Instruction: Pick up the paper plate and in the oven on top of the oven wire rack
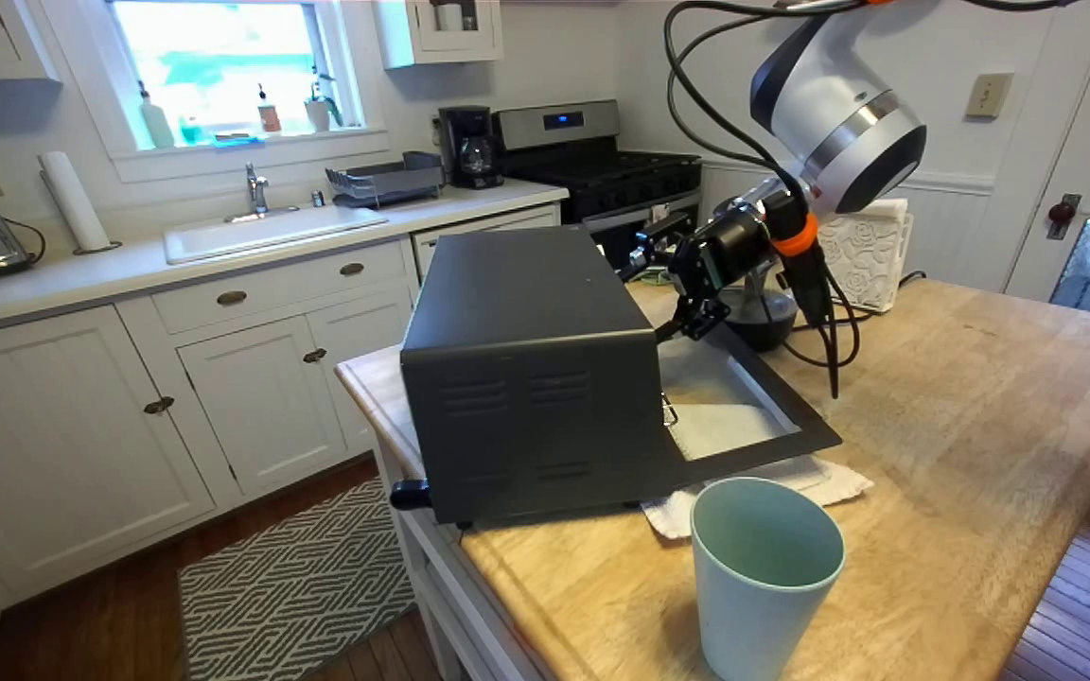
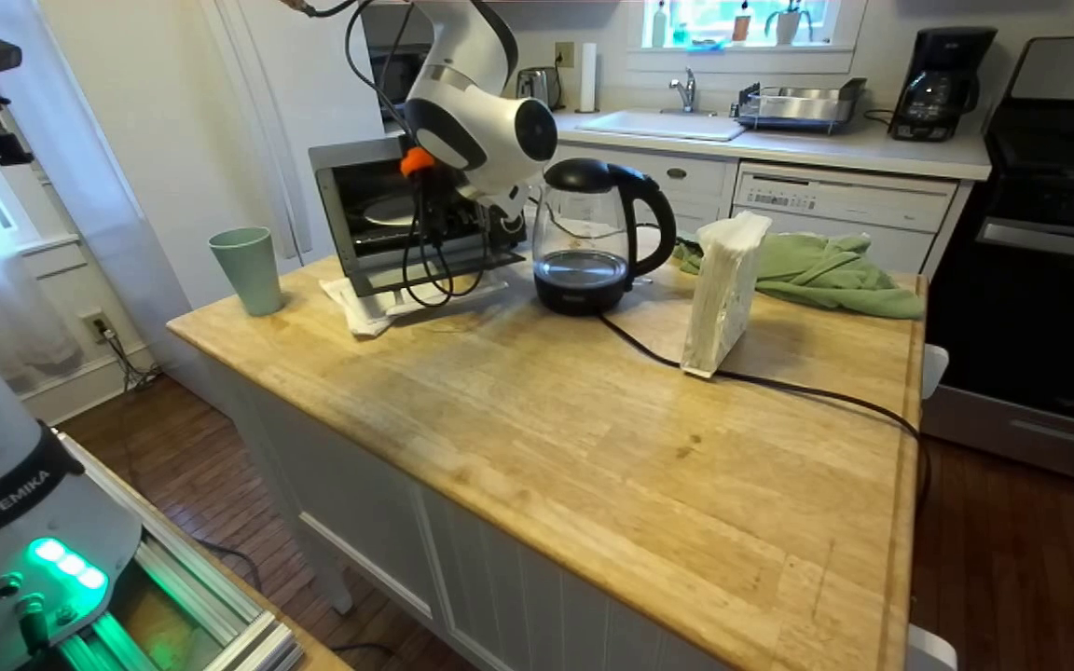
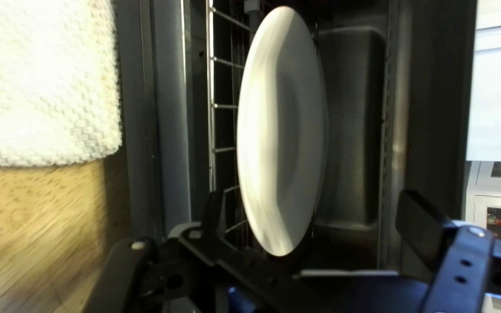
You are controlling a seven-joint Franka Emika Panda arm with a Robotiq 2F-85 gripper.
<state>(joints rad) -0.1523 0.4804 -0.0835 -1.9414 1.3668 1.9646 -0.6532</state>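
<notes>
The white round paper plate (image 3: 283, 130) lies inside the oven on the wire rack (image 3: 212, 104). It also shows in an exterior view (image 2: 392, 211) through the oven's opening. The black oven (image 1: 531, 416) stands on the table with its glass door down; it also shows in an exterior view (image 2: 336, 224). My gripper (image 3: 318, 217) is open and empty at the oven's mouth, its fingers wide apart and clear of the plate. In an exterior view the gripper (image 1: 651, 301) is beside the oven's front edge, above the lowered door. The arm hides part of the opening.
A teal cup (image 1: 763, 577) stands near the oven. A glass kettle (image 2: 584, 242) stands close beside the arm, with a napkin holder (image 2: 723, 298) and green cloth (image 2: 826, 270) beyond. A white cloth (image 2: 364, 312) lies under the door. Arm cables hang near the door.
</notes>
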